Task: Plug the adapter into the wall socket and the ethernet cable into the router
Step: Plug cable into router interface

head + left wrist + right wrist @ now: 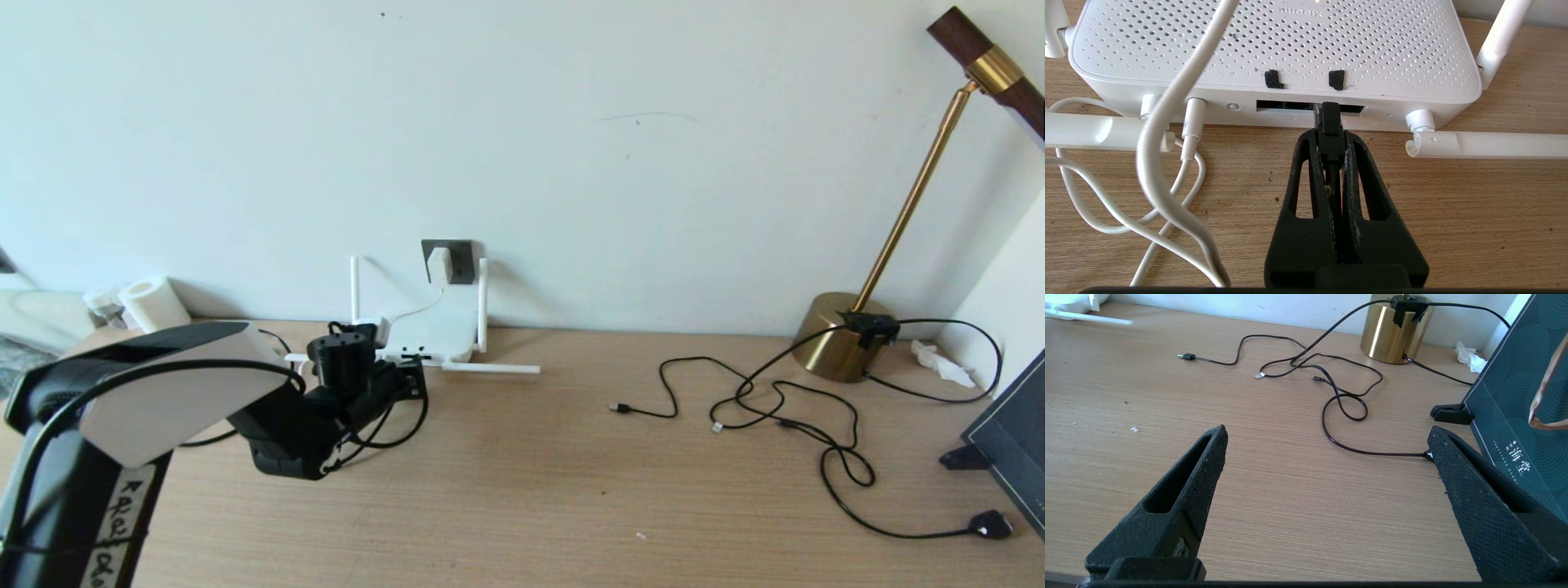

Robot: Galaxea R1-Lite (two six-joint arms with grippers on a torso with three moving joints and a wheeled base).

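The white adapter (438, 265) sits in the dark grey wall socket (459, 260), and its thin white cord (1167, 122) runs down to the router. The flat white router (1274, 45) leans at the wall (437, 331). My left gripper (1329, 139) is shut on the black boot of the ethernet cable (1329, 120). The plug end is at the dark port row (1286, 107), with its tip inside the opening. In the head view the left gripper (408, 380) is right in front of the router. My right gripper (1327, 435) hangs open over bare desk, holding nothing.
Two router antennas (490, 368) lie flat on the desk. Thin black cables (775, 408) sprawl at the right near a brass lamp base (841, 335). A dark box (1016, 441) stands at the right edge. A paper roll (151, 304) is at the far left.
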